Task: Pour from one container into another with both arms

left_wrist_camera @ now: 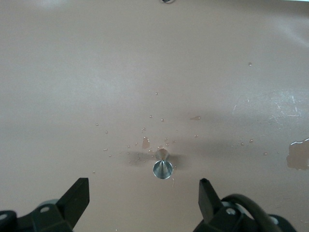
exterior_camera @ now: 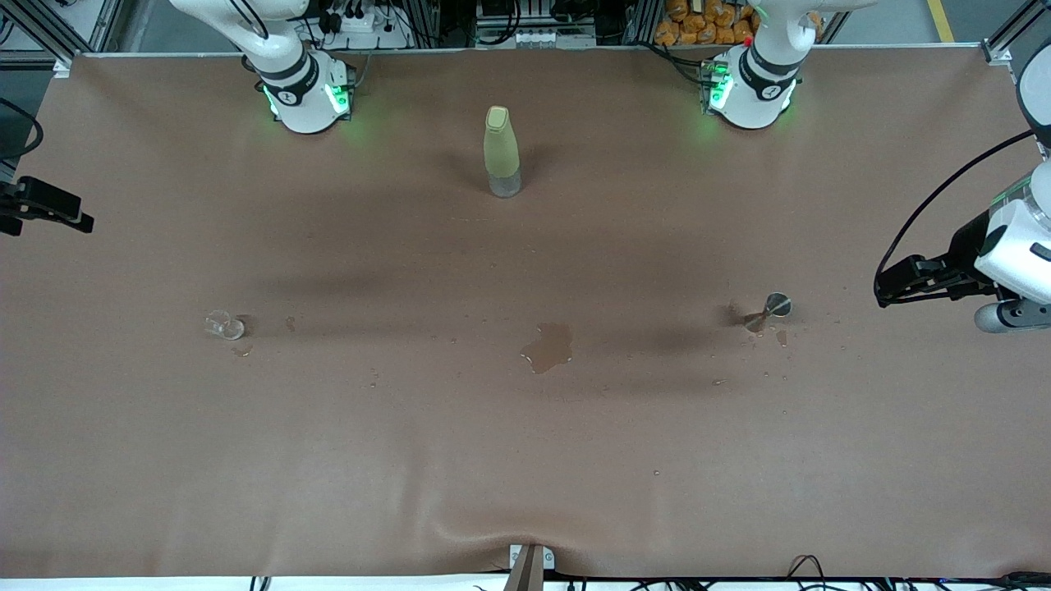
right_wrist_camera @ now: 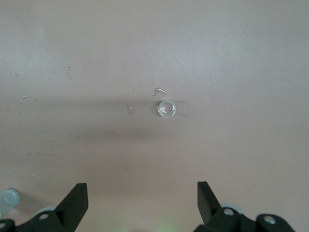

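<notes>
The glass cup point(exterior_camera: 224, 326) was seen on the table toward the right arm's end, the steel jigger point(exterior_camera: 768, 311) toward the left arm's. Both the left gripper point(left_wrist_camera: 144, 193) and right gripper point(right_wrist_camera: 143, 195) were held wide open, nothing gripped, each high above the table.

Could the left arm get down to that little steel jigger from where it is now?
Probably yes. The left gripper hangs open, and the steel jigger stands alone on the brown table cover, with only droplets and small wet patches around it.
</notes>
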Robot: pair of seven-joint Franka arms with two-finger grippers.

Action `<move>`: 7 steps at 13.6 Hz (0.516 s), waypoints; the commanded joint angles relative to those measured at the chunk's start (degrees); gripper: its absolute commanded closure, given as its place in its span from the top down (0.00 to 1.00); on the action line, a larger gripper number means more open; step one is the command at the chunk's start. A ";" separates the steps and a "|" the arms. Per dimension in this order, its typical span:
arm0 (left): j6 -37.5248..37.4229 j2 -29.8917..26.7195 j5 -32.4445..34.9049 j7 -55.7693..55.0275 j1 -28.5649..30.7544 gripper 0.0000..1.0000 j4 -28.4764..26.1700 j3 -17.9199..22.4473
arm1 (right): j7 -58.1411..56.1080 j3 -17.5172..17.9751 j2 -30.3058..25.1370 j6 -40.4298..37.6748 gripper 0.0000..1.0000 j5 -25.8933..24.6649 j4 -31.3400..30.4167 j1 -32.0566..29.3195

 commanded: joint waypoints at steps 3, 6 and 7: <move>-1.67 -0.90 0.86 -0.99 -0.04 1.00 0.39 -0.41 | -0.25 0.08 0.14 -0.05 1.00 0.74 0.57 0.22; -2.02 -0.82 0.86 -1.08 -0.04 1.00 0.39 -0.50 | -0.17 0.08 0.14 0.21 1.00 0.82 0.57 0.48; -2.02 -0.82 0.86 -1.08 -0.04 1.00 0.39 -0.50 | -0.08 0.08 0.58 0.56 1.00 0.82 0.57 1.00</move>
